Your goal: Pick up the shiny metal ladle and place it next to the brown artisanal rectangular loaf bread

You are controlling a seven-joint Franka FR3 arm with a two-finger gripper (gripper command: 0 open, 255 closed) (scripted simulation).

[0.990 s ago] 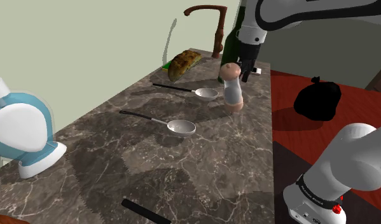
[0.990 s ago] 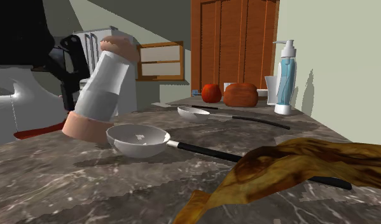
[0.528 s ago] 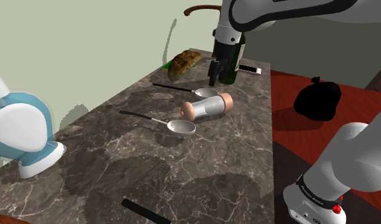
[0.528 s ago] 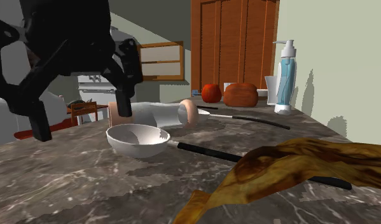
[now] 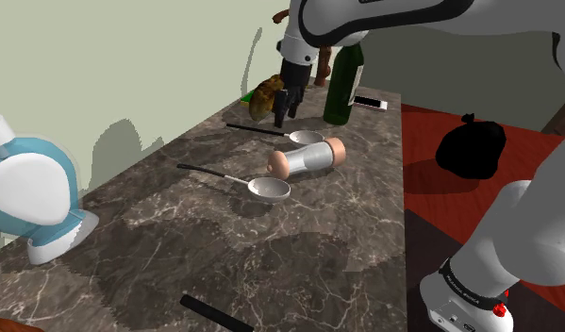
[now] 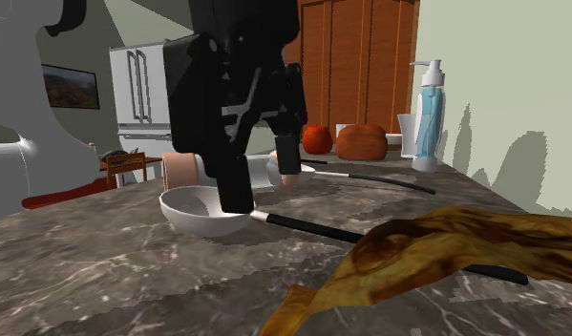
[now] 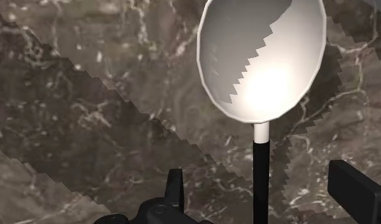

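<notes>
**Lining up to grab the ladle**

The ladle point(image 7: 262, 60) lies flat on the counter point(image 5: 176, 245) with its pale, shiny bowl facing up. Its thin black handle runs back between the two fingers of the gripper point(image 7: 257, 170). The fingers are spread wide, one on each side of the handle, and neither touches it. Nothing is held yet.

From the shoulder view, the gripper hangs just above this ladle, near where the handle meets the bowl. The bread point(image 5: 263, 92) sits near it, a bit past the handle. It is brown and lumpy.

A shaker point(image 5: 310, 158) lies on its side just beside the bowl. Past the shaker, farther from the bread, lies another ladle point(image 5: 269, 190) that looks the same. A dark bottle point(image 5: 341, 83) stands near the far end of the counter.

I think the arm is at the reaching step, getting set to pick up. The next move should be to go straight down and squeeze the handle in the middle of the fingers. The handle is thin, so it could slip or tip. The shaker is close and may roll if bumped. After that, lift and set the ladle down beside the bread.
</notes>
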